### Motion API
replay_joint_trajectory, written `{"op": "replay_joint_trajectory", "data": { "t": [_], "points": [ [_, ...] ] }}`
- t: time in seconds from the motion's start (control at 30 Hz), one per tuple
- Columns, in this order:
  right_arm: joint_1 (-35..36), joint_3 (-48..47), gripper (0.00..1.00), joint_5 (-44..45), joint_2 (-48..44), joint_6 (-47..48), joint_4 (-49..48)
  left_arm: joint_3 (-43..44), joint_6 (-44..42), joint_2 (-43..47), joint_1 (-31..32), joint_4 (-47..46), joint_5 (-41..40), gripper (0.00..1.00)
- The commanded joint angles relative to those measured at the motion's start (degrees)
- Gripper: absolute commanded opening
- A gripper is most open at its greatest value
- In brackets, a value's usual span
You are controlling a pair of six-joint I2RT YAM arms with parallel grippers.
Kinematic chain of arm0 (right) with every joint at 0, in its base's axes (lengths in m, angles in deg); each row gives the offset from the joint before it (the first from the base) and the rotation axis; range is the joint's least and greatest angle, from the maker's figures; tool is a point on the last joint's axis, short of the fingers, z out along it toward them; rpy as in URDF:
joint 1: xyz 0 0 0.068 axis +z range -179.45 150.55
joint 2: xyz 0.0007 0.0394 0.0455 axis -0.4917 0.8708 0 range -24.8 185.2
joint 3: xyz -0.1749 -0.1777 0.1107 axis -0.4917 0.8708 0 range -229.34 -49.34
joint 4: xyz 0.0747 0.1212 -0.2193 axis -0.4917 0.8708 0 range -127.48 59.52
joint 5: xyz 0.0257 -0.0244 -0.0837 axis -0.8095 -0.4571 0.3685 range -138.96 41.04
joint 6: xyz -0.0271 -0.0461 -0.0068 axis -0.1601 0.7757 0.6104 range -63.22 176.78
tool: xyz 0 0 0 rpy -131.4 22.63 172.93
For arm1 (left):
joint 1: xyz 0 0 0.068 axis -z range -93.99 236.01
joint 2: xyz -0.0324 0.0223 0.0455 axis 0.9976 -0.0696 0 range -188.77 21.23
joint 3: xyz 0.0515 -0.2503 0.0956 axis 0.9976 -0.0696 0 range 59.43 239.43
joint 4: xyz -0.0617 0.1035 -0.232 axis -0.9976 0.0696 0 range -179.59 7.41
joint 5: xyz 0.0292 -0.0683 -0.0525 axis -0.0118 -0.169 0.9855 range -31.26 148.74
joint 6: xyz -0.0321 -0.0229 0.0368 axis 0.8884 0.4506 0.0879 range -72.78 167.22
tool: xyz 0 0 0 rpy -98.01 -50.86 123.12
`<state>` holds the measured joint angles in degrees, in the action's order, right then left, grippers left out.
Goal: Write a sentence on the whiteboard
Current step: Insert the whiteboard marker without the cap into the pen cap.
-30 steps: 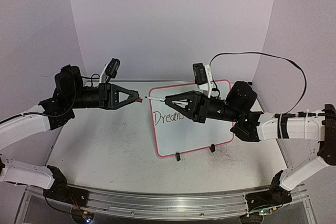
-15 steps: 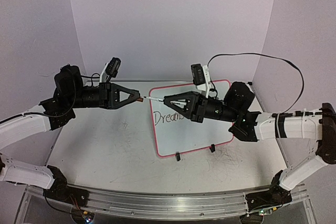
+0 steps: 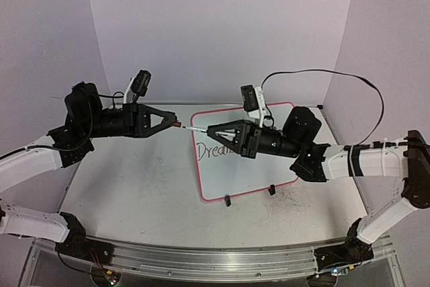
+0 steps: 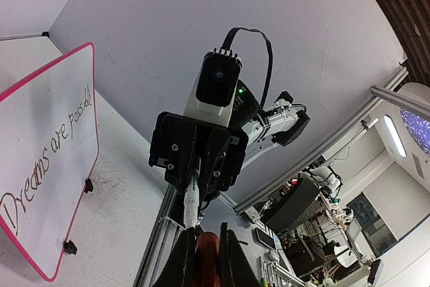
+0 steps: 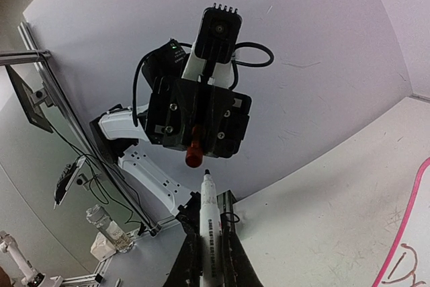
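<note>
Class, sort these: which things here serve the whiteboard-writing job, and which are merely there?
Job: small pink-rimmed white whiteboard; dark handwritten sentence; white marker pen; red-brown marker cap.
Merely there: scuffed white tabletop; looping black cable.

The left gripper (image 3: 175, 124) points to 3 o'clock and holds a small red cap (image 3: 179, 126) at its tip. The right gripper (image 3: 209, 130) points to 9 o'clock, closed around a white marker (image 3: 198, 128). Marker tip and cap are just apart, above the whiteboard's (image 3: 248, 173) 10 o'clock corner. Of the sentence (image 3: 213, 150) only "Dream" shows in the top view; the right arm covers the rest. The board lies on the table (image 3: 134, 193).
</note>
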<state>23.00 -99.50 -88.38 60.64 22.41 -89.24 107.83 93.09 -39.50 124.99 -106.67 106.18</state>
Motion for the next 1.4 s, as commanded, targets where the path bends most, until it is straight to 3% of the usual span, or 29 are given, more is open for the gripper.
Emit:
{"op": "replay_joint_trajectory", "data": {
  "t": [0.0,1.37],
  "points": [
    [0.29,-2.65,0.0,0.15,0.73,-0.43,-2.47,1.62,0.61,0.91,0.22,-3.14,0.69,0.0],
    [1.25,-2.06,0.0,0.13,0.07,-0.03,-4.61,0.71,0.93,-0.17,0.21,-3.53,0.24,0.0]
  ]
}}
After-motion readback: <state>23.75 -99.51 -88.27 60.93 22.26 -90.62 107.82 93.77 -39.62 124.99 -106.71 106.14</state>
